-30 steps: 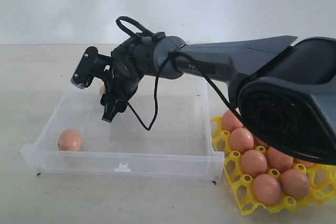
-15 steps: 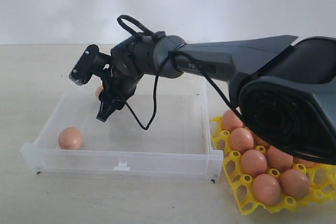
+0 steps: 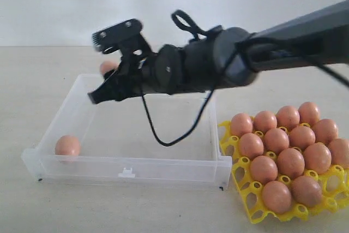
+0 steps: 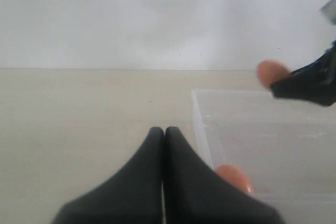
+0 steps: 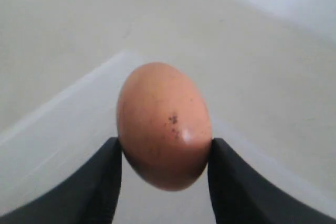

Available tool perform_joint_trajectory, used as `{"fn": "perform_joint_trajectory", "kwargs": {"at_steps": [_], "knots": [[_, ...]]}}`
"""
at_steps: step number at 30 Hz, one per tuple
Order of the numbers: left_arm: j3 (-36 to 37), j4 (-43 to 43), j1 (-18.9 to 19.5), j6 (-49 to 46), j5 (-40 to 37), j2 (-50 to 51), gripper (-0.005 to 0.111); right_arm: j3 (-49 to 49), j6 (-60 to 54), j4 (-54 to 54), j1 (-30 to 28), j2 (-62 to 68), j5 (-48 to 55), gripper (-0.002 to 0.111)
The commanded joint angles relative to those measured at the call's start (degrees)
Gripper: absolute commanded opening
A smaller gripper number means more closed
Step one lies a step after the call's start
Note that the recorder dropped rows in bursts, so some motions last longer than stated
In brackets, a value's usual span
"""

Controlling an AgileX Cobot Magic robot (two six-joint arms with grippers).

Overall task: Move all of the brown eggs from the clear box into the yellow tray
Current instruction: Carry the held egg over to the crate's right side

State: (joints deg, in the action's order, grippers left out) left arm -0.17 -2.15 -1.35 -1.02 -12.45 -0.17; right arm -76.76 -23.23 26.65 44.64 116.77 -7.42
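The yellow tray [image 3: 252,213] is nearly full of brown eggs [image 3: 290,162], the right fingers [image 5: 100,182] pinch one egg [image 5: 164,124] above the clear box [image 3: 163,168], another egg [image 3: 67,145] lies inside it, and the left fingers [image 4: 149,171] are pressed together.

The yellow tray [image 3: 248,203] holds eggs [image 3: 290,162] just right of the clear box [image 3: 163,168]; one egg [image 3: 67,145] lies in its near-left corner, another egg [image 3: 108,67] above its far-left corner.
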Motion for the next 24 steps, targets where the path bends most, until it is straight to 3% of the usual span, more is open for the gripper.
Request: {"fn": "perform_joint_trajectory", "kwargs": {"at_steps": [1, 4, 7, 13, 16, 18, 22, 24], "knots": [[0.17, 0.02, -0.55, -0.13, 0.46, 0.17, -0.004, 19.78, 9.24, 8.46, -1.12, -11.22, -37.62, 0.0], [0.17, 0.02, -0.55, -0.13, 0.46, 0.17, -0.004, 29.27, 15.74, 15.7, -3.44, -16.23, -52.57, 0.0], [0.17, 0.02, -0.55, -0.13, 0.46, 0.17, -0.004, 38.61, 27.03, 16.13, -7.42, -21.97, -55.1, 0.0], [0.17, 0.02, -0.55, -0.13, 0.46, 0.17, -0.004, 64.36, 49.42, -10.88, -17.54, -35.53, -62.55, 0.0], [0.17, 0.02, -0.55, -0.13, 0.46, 0.17, -0.004, 75.79, 54.11, -14.06, -21.32, -42.88, -62.55, 0.0], [0.17, 0.02, -0.55, -0.13, 0.69, 0.17, -0.004, 76.76, 54.25, -15.61, -21.56, -46.51, -62.55, 0.0], [0.17, 0.02, -0.55, -0.13, 0.42, 0.17, -0.004, 75.02, 51.83, -33.81, -21.56, -55.2, -42.03, 0.0], [0.17, 0.02, -0.55, -0.13, 0.42, 0.17, -0.004, 74.96, 52.39, -34.28, -21.56, -57.87, -37.97, 0.0]]}}
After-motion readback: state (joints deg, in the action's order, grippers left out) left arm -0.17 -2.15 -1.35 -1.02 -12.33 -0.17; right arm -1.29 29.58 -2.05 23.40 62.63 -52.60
